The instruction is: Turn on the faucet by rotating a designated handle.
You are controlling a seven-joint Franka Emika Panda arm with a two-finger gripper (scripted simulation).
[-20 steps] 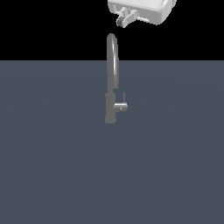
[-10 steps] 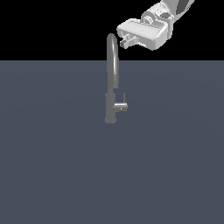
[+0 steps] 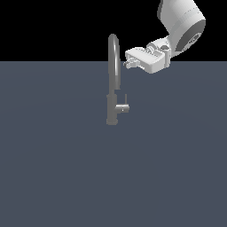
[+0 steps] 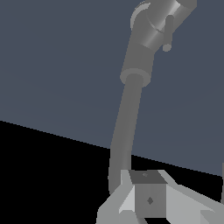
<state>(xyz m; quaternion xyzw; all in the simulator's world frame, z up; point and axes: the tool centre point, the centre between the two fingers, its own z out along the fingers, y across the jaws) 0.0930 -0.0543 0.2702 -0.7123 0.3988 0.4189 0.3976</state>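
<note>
The faucet [image 3: 113, 80] is a slim grey tap with a high arched spout, standing on the dark grey surface. Its handle [image 3: 123, 107] is a short stub on the base, on the exterior view's right, with a thin lever pin [image 3: 126, 99] pointing up. My gripper [image 3: 127, 64] hangs level with the upper spout, just to its right, well above the handle and touching nothing. Its fingers look pressed together and empty. In the wrist view the gripper [image 4: 148, 199] sits close to the faucet stem [image 4: 129, 127], with the handle [image 4: 168, 17] and its pin [image 4: 168, 35] farther off.
The white arm [image 3: 181, 22] reaches in from the upper right of the exterior view. The flat dark grey surface [image 3: 113, 177] stretches around the faucet; behind it the background is black.
My gripper has come down and slightly towards the exterior view's right, from above the spout's right side to level with its upper part. The faucet and handle have not moved.
</note>
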